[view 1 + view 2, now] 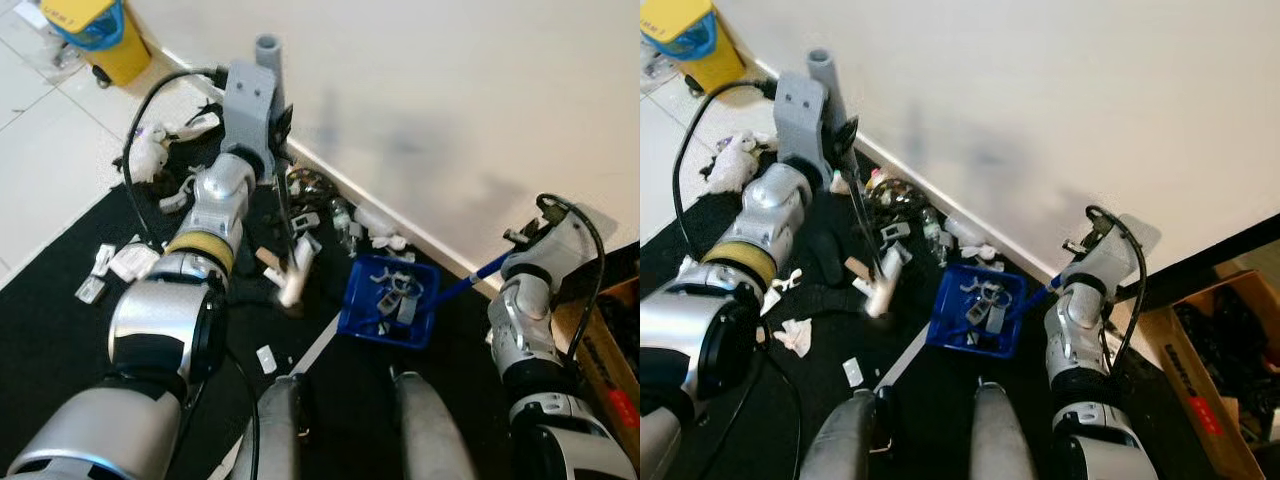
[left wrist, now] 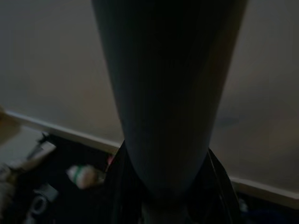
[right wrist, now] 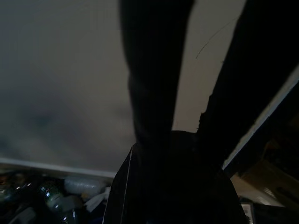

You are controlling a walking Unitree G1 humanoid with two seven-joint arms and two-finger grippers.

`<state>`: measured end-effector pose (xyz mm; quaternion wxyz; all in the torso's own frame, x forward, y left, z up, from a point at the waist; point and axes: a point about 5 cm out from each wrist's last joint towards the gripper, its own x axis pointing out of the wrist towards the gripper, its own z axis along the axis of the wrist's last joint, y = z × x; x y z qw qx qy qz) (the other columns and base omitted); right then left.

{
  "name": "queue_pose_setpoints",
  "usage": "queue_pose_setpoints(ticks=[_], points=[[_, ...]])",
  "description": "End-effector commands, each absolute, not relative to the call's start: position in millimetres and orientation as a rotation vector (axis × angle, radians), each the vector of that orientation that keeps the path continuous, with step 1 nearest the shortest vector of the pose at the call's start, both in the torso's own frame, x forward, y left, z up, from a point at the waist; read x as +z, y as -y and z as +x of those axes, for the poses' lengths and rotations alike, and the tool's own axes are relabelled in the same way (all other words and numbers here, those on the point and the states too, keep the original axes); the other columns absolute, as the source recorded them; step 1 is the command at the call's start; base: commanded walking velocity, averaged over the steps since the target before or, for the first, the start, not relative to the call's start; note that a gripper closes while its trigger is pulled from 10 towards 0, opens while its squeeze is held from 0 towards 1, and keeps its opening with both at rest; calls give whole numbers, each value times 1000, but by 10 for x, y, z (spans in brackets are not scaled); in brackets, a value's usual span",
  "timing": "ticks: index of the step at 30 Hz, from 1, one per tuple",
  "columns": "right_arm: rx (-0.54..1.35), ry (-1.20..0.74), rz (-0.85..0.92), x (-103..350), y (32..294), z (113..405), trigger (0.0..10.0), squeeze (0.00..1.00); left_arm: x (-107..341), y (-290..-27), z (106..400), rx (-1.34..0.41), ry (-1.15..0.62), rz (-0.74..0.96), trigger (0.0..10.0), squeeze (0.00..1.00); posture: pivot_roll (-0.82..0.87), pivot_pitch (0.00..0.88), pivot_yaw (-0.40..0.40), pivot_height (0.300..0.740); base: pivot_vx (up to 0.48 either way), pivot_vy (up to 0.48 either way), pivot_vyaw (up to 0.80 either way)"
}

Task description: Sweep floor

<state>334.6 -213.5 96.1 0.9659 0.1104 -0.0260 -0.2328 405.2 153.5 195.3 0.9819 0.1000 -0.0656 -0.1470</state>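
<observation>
The floor (image 1: 60,330) here is mostly a black mat, center and lower left of the head views, meeting pale tile at the far left, and it's still pretty messy. White scraps of paper (image 1: 130,262) and wrappers sit at the mat's left edge, more crumpled white stuff (image 1: 150,155) lies up near the wall, and a pile of bottles and junk (image 1: 340,215) is shoved along the baseboard.

Right of center sits a blue dustpan (image 1: 385,300) that already has some grey and white bits in it, so some collecting looks done. Its blue handle (image 1: 470,280) runs up toward the right claw (image 1: 520,240) at the right edge. Looks like it's holding the handle, but the fingers are hidden behind the wrist, so can't tell for sure.

The left claw (image 1: 270,130) is upper center, clenched on a grey pole (image 1: 268,60), apparently the broom stick. The broom's pale head (image 1: 297,275) is down on the mat just left of the dustpan. The left wrist view is dark, with that pole running straight through the middle.

A yellow bin (image 1: 100,35) stands upper left, a cardboard box (image 1: 600,360) lower right.

Rough guess: somewhere midway. The left-side scraps and the wall pile still need sweeping.
</observation>
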Motion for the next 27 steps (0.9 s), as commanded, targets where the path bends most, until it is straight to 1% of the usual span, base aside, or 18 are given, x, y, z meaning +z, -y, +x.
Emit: queue_pose_setpoints(ticks=[1,4,5,8,9,13,14,16,19,22,24,25,27], points=[[-453,-8,245,821,2123,3301,10000,0,1948,-1593,4037,-290,140,249,10000,0,-72,192,18,740,0,0,0],[-432,-30,261,797,2110,3325,10000,0,1849,-1741,3994,-256,108,300,10000,0,-47,171,14,740,0,0,0],[-432,-30,261,797,2110,3325,10000,0,1849,-1741,3994,-256,108,300,10000,0,-47,171,14,740,0,0,0],[-412,-53,266,758,2090,3333,10000,0,1736,-1952,3924,-213,67,318,10000,0,-15,146,8,740,0,0,0],[-412,-53,266,758,2090,3333,10000,0,1736,-1952,3924,-213,67,318,10000,0,-15,146,8,740,0,0,0],[-372,-82,273,703,2049,3339,10000,0,1696,-2264,3838,-113,40,331,10000,0,14,134,1,740,0,0,0],[-372,-82,273,703,2049,3339,10000,0,1696,-2264,3838,-113,40,331,10000,0,14,134,1,740,0,0,0],[-344,-89,269,691,2018,3349,10000,0,1693,-2398,3804,-55,20,354,10000,0,27,122,-2,740,0,0,0],[-319,-98,262,677,1990,3358,10000,0,1706,-2468,3767,-45,24,341,10000,0,37,115,-4,740,0,0,0],[-299,-105,261,663,1970,3363,10000,0,1710,-2501,3716,-36,44,242,10000,0,41,103,-2,740,0,0,0],[-299,-105,261,663,1970,3363,10000,0,1710,-2501,3716,-36,44,242,10000,0,41,103,-2,740,0,0,0],[-287,-104,262,667,1960,3371,10000,0,1662,-2492,3683,-34,25,216,10000,0,38,100,-1,740,0,0,0],[-278,-106,263,669,1955,3377,10000,0,1598,-2449,3649,-48,2,224,10000,0,36,97,3,740,0,0,0]])
